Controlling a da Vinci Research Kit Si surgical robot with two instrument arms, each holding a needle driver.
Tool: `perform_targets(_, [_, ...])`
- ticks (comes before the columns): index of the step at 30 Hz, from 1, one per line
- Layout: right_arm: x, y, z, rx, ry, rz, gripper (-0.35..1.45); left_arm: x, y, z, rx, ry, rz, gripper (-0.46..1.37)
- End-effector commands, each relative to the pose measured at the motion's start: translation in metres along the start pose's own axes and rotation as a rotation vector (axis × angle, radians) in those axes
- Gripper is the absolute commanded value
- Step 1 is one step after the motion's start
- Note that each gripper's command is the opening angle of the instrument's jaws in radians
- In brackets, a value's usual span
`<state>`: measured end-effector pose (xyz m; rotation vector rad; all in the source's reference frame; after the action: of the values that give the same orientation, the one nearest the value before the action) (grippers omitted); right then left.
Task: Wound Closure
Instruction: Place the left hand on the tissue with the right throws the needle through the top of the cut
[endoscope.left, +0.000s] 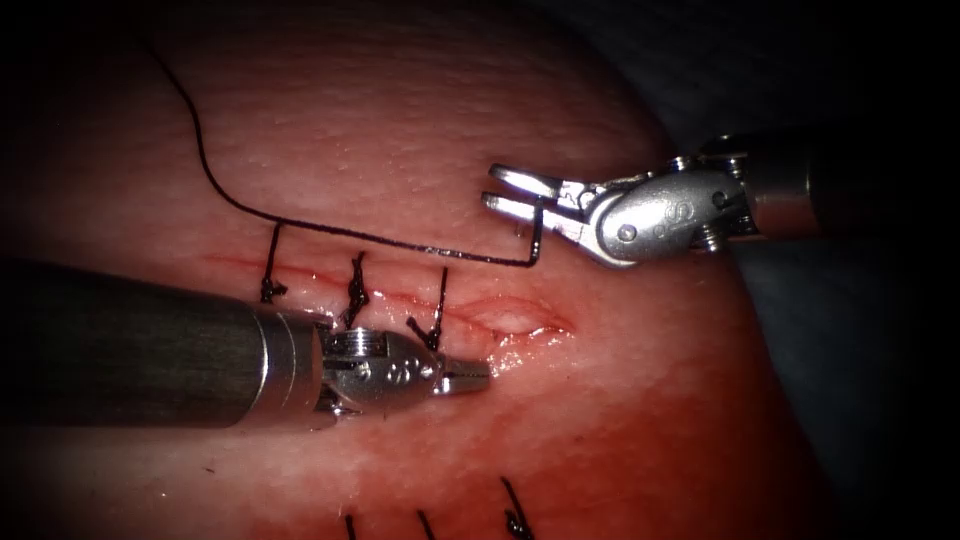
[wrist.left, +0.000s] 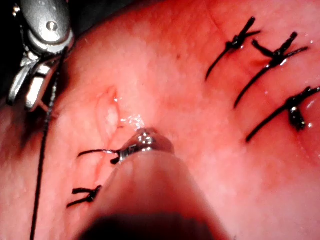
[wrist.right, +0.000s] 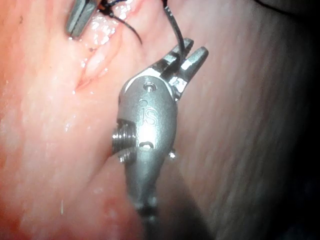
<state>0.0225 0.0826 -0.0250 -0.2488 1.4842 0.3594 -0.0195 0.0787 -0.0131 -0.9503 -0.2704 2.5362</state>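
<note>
At right of centre in the endoscope frame, the right tool (endoscope.left: 515, 193) grips the thread's end between narrow jaws above the cut (endoscope.left: 510, 318); the left tool (endoscope.left: 470, 378), jaws together and holding nothing, rests just below it. A short needle seems to show in the right tool's jaws. The slack thread could tear through the tissue (endoscope.left: 420, 120) if strained hard. Three stitches (endoscope.left: 355, 290) cross the cut's left part; its right end gapes, glistening with red fluid (endoscope.left: 530, 340).

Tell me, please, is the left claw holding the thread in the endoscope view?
No: the left claw lies shut and empty beside the cut, while the thread runs from the right claw.
</note>
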Motion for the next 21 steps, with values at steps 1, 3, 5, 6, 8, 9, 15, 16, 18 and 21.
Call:
perform_targets(1, [-0.0001, -0.0001, -0.0001, -0.004, -0.005, 0.023, -0.35, 0.0000, 0.0000, 0.0000, -0.005, 0.000, 0.000, -0.35])
perform_targets(3, [-0.0001, 0.0002, 0.0000, -0.006, -0.009, 0.042, -0.35, 0.0000, 0.0000, -0.0001, -0.006, 0.000, 0.000, -0.35])
perform_targets(5, [-0.0001, 0.0005, 0.0002, -0.008, -0.013, 0.067, -0.35, -0.0001, 0.0000, -0.0001, -0.006, 0.000, 0.001, -0.35])
perform_targets(6, [-0.0001, 0.0006, 0.0003, -0.009, -0.014, 0.074, -0.35, -0.0001, 0.0000, -0.0001, -0.006, 0.000, 0.001, -0.35])
perform_targets(8, [0.0000, 0.0010, 0.0005, -0.010, -0.020, 0.100, -0.35, -0.0002, 0.0000, -0.0002, -0.007, 0.000, 0.002, -0.35])
perform_targets(9, [0.0001, 0.0011, 0.0006, -0.013, -0.020, 0.114, -0.35, -0.0002, 0.0000, -0.0002, -0.007, 0.000, 0.002, -0.35])
perform_targets(15, [0.0006, 0.0024, 0.0012, -0.034, -0.020, 0.155, -0.35, -0.0002, 0.0000, -0.0002, -0.007, 0.000, 0.002, -0.35])
perform_targets(16, [0.0007, 0.0026, 0.0012, -0.034, -0.021, 0.156, -0.35, -0.0002, 0.0000, -0.0002, -0.008, 0.000, 0.002, -0.35])
perform_targets(18, [0.0009, 0.0029, 0.0014, -0.038, -0.022, 0.159, -0.35, -0.0002, 0.0000, -0.0003, -0.008, 0.000, 0.002, -0.35])
perform_targets(21, [0.0010, 0.0030, 0.0016, -0.043, -0.022, 0.172, -0.35, -0.0002, 0.0000, -0.0003, -0.008, 0.000, 0.002, -0.35])
